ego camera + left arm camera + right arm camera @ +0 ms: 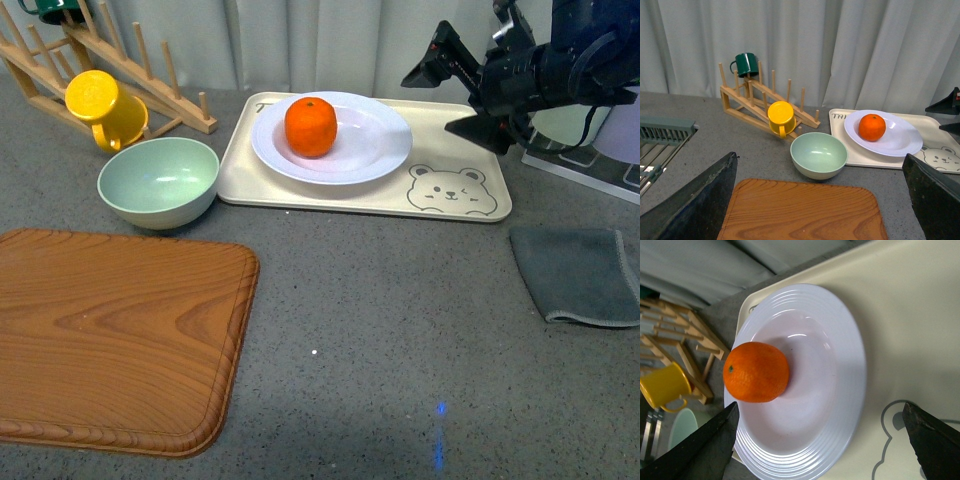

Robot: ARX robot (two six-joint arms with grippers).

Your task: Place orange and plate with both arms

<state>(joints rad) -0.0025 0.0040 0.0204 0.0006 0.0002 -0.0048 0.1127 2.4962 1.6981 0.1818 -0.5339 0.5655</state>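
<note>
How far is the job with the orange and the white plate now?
Done, it seems: the round orange fruit lies in the white ridged plate, which sits on the cream bear tray. In hand: nothing; the right gripper hangs open beside the tray. Left to do: I cannot tell.

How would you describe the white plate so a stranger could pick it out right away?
Find the cream rectangular tray with a bear drawing at the back of the grey table. The round white ridged-rim plate sits on its left part, holding a bright orange fruit. Unlike the nearby pale green bowl, it is shallow and white.
</note>
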